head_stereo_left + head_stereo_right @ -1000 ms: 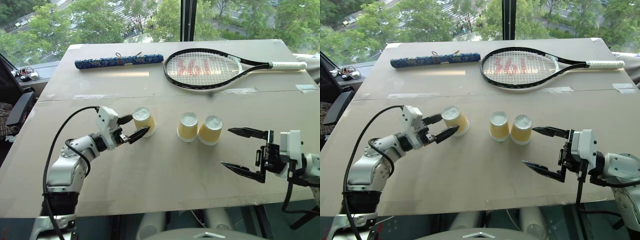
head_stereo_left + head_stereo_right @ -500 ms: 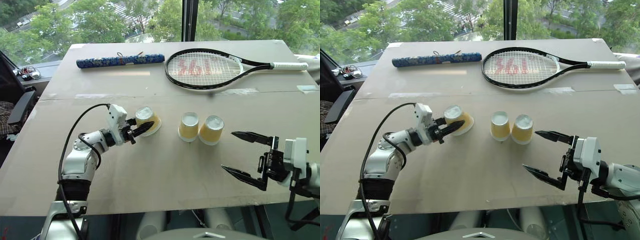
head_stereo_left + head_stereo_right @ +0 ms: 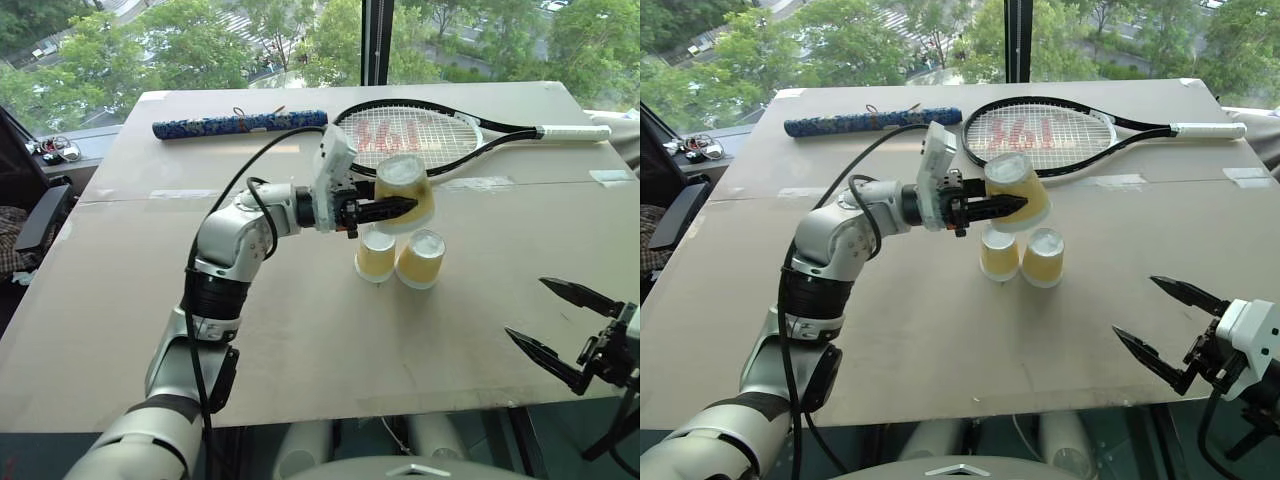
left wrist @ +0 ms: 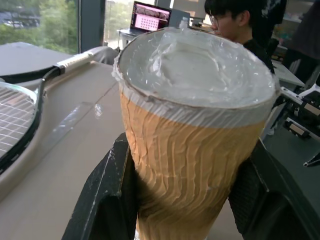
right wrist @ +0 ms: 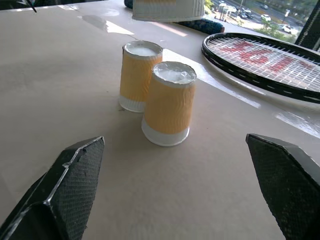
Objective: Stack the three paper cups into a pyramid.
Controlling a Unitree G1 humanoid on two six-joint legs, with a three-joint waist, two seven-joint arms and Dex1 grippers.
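On a pale table, two of the three paper cups stood upside down and touching. The base cup on the robot's left sat near the centre of the head view, and the other base cup stood at its 3 o'clock. The left gripper had its two black fingers shut on the sides of the third cup, also upside down, with its white base uppermost. That cup hung in the air clear of the pair, at about 12 o'clock from them, roughly above the seam where they met.

The right gripper waited at about 4 o'clock from the pair, well apart, its jaws spread wide and holding nothing. A tennis racket lay on the far side of the table at 12 o'clock, and a blue rolled bundle at 10 o'clock from the cups.

The step in hand appeared to be setting the top cup down. To do it well, the carried cup's rim would need to be level and centred over the seam, resting equally on both bases. A slow, straight descent would likely avoid nudging the light cups apart, and the fingers should probably open only once the cup sat steady.
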